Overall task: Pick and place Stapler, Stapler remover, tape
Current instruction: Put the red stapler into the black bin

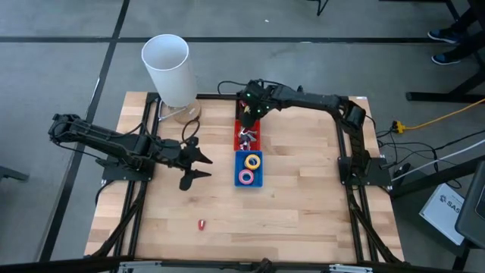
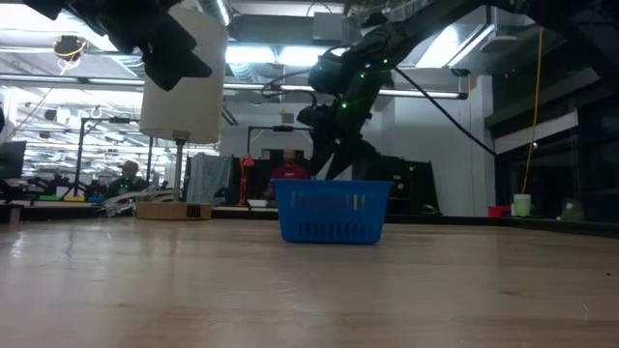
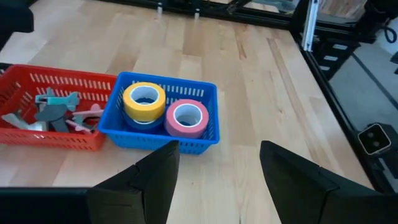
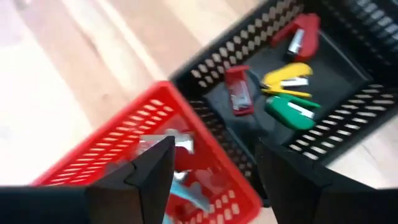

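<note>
Staplers [image 4: 286, 87] lie in the black basket [image 4: 348, 134], upper right of the right wrist frame — just ahead of the right gripper [image 4: 211, 171], spread empty; the left gripper [image 3: 214, 171], also spread, faces the tape [image 3: 186, 118].

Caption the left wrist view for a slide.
Open left claw over the table, facing a blue basket of tape beside a red basket of silvery removers.
</note>
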Robot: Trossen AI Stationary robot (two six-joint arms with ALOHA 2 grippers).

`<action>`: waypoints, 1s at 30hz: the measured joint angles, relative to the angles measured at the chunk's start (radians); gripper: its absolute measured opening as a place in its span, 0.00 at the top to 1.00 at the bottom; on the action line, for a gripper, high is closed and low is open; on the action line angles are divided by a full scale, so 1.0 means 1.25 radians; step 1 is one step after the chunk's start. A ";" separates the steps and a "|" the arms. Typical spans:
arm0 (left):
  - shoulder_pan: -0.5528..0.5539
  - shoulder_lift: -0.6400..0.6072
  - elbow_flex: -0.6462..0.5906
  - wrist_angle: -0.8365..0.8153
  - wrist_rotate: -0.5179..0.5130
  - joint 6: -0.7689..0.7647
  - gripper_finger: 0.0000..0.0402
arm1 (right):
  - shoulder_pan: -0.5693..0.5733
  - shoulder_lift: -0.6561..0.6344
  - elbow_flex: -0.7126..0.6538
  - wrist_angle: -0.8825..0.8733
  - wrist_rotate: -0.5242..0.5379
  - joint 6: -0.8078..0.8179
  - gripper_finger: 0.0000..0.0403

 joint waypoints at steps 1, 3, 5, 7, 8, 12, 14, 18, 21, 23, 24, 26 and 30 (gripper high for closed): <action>0.000 0.000 0.000 0.000 0.002 0.001 0.45 | 0.006 -0.001 0.001 0.002 0.000 0.000 0.45; 0.000 0.000 0.000 0.000 0.008 0.007 0.45 | 0.020 -0.001 0.011 -0.004 0.000 0.000 0.46; 0.000 0.000 0.000 0.000 0.020 0.026 0.45 | 0.038 -0.002 0.021 -0.003 0.001 0.006 0.46; 0.000 0.000 0.000 0.000 0.034 0.040 0.45 | 0.058 -0.002 0.030 -0.003 0.015 0.018 0.46; 0.000 0.000 0.000 0.000 0.041 0.047 0.45 | 0.069 -0.002 0.035 -0.004 0.018 0.019 0.46; 0.000 0.000 0.000 -0.001 0.087 0.102 0.45 | 0.120 -0.003 0.067 -0.024 0.018 0.030 0.47; -0.001 0.000 0.000 -0.003 0.120 0.143 0.45 | 0.152 -0.003 0.082 -0.052 0.018 0.037 0.47; -0.022 0.000 0.000 -0.030 0.153 0.224 0.45 | 0.230 -0.022 0.091 -0.099 0.019 0.047 0.47; -0.057 0.003 0.000 -0.052 0.187 0.290 0.45 | 0.296 -0.038 0.092 -0.119 0.020 0.071 0.47; -0.091 0.013 0.000 -0.058 0.194 0.314 0.45 | 0.339 -0.046 0.092 -0.125 0.027 0.095 0.47; -0.111 0.019 0.000 -0.059 0.195 0.321 0.45 | 0.361 -0.048 0.092 -0.125 0.036 0.111 0.47; -0.154 0.036 0.000 -0.051 0.196 0.335 0.45 | 0.404 -0.055 0.092 -0.133 0.059 0.148 0.47; -0.241 0.081 0.000 -0.040 0.169 0.361 0.45 | 0.483 -0.061 0.092 -0.130 0.104 0.245 0.47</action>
